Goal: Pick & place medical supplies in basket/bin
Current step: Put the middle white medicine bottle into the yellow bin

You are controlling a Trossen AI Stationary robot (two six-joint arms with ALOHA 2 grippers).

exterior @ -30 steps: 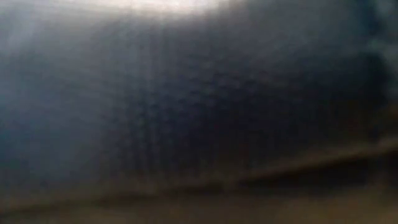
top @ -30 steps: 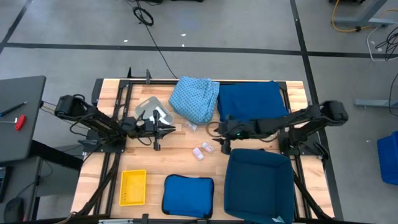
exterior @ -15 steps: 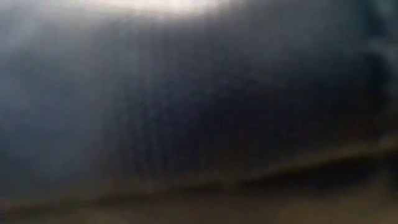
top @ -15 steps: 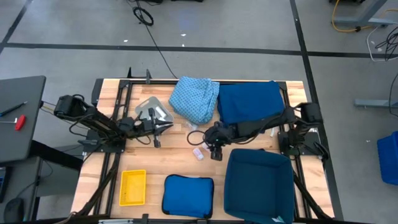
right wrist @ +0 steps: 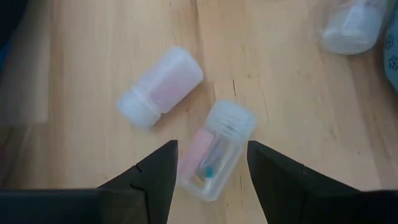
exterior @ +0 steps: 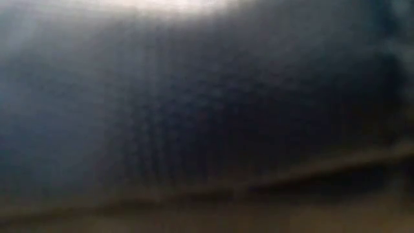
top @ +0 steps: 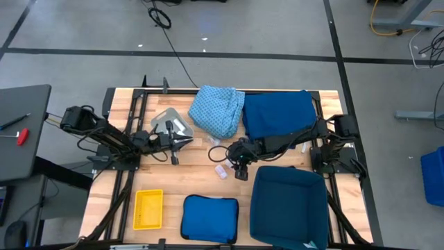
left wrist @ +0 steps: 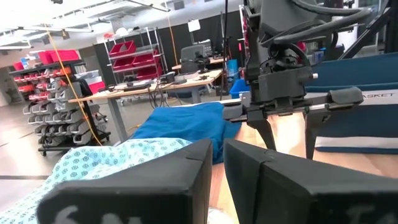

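The right gripper [right wrist: 208, 165] hangs with fingers apart over a clear vial [right wrist: 214, 152] lying on the table [right wrist: 81, 68] beside a pink-tinted one [right wrist: 161, 86]. Light, rigid, likely slippery; best pinched across its body. The left gripper [left wrist: 214, 168], nearly closed, waits.

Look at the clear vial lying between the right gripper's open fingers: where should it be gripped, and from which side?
Grip the clear vial across its cylindrical body, below the cap, coming straight down from above. It lies flat on the table, and the right gripper has its open fingers on either side; the pink-tinted vial lies apart.
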